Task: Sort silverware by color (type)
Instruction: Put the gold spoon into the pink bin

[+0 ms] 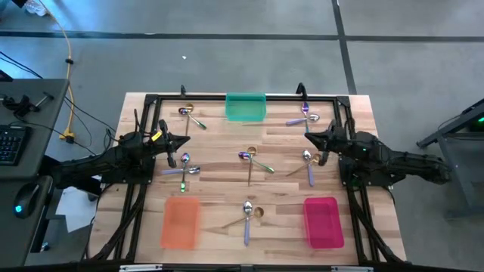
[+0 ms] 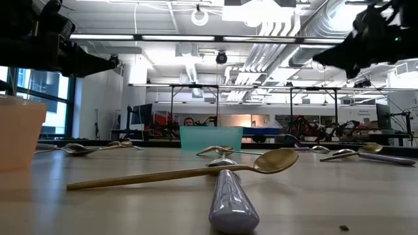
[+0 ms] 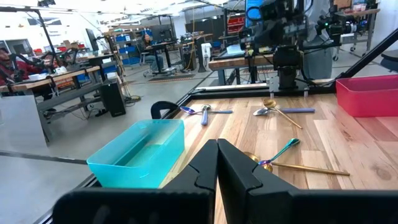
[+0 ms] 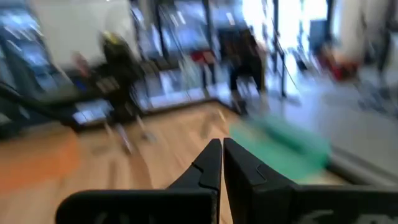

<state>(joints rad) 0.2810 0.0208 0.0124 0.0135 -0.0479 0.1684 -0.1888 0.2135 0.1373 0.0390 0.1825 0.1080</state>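
The spoons are seen scattered in small clusters over the wooden table, none yet in a tray. Taking the table's centre as the clock's hub in the high view, the nearest pair is found at six o'clock, a silver spoon with a pale handle crossing a gold one, between the orange tray at seven and the pink tray at five. Further clusters lie at the hub, at nine, at three, at eleven and at one; the green tray stands at twelve.

The left gripper is held above the nine o'clock cluster, the right gripper above the three o'clock one; both sets of fingers are pressed together, holding nothing.

The spoons are judged light, rigid and slick, lying nearly flat, so a pinch could slide off the polished metal. The mid-handle, taken across its narrow width, is judged the best hold; crossed spoons may be disturbed when one is lifted.
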